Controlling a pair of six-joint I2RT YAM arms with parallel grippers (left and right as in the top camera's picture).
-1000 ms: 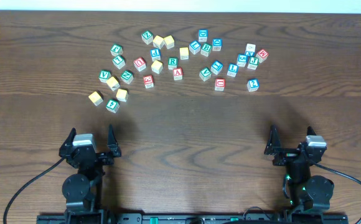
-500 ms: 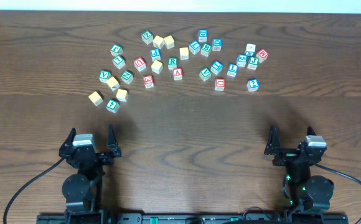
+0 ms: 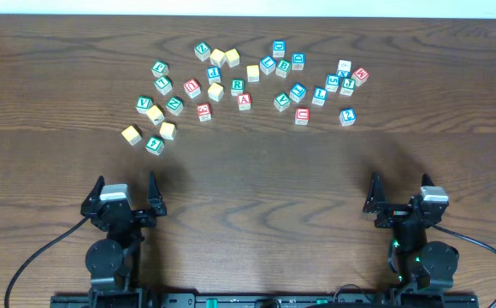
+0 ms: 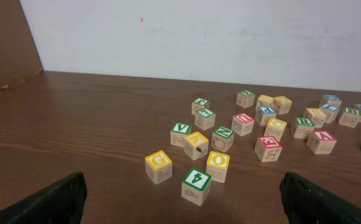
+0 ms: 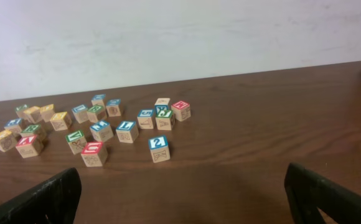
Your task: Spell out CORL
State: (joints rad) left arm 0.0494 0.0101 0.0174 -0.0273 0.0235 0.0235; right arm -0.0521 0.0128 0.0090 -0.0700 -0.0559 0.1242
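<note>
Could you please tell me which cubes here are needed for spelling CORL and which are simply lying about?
Needed: yellow O cube; green R cube; blue L cube; yellow cube, faint letter, likely C.
Lying about: green V cube; green 4 cube; red A cube; yellow G cube.

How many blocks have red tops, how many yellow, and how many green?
Red blocks: 5
Yellow blocks: 7
Green blocks: 10
Total: 22
</note>
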